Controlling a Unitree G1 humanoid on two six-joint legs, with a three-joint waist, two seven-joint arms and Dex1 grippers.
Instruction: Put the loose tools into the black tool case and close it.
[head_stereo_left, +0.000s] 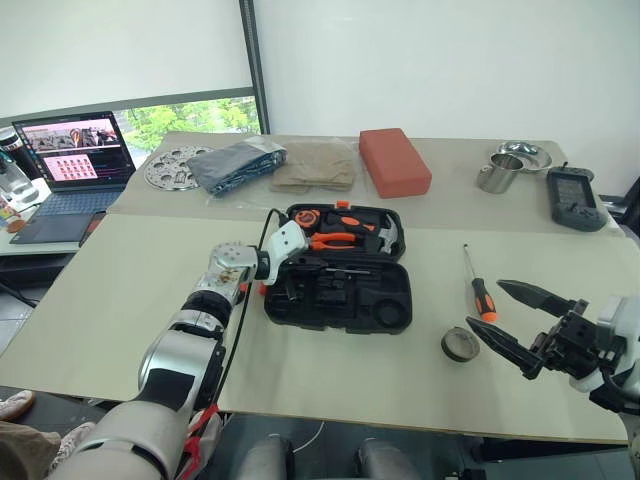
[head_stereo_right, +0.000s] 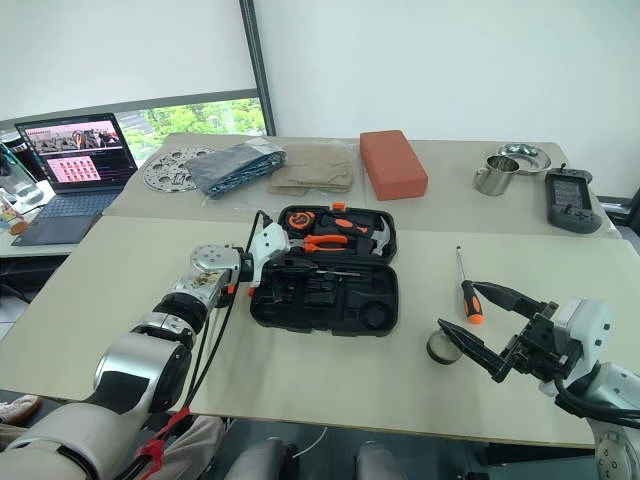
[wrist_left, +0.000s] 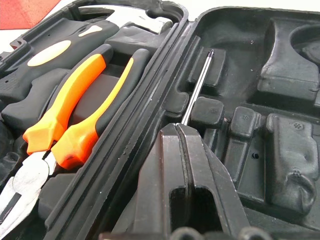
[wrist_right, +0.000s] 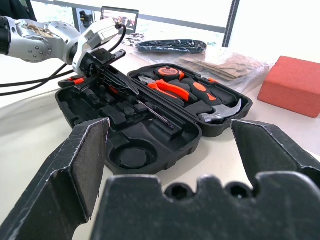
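Screwdriver seating looks to be the step in hand: the left gripper (wrist_left: 187, 150) is shut and empty over a thin-shafted screwdriver (wrist_left: 197, 87), pressing it down in the near half of the black tool case (head_stereo_left: 340, 295), its shaft lying along the moulded slots by the hinge, presumably so it can drop into its recess. The case lies open flat on the bench (head_stereo_left: 120, 300), its far half already carrying orange-handled pliers (wrist_left: 75, 112) and a steel hammer (wrist_right: 220, 112). The right gripper (head_stereo_left: 525, 320) hangs with its jaws spread wide and empty above the bench's right side, probably staged for the tools left there. A second orange-and-black screwdriver (head_stereo_left: 478, 285) and the dark tape roll (head_stereo_left: 459, 344) lie loose on the bench just beside it, well apart from the case.
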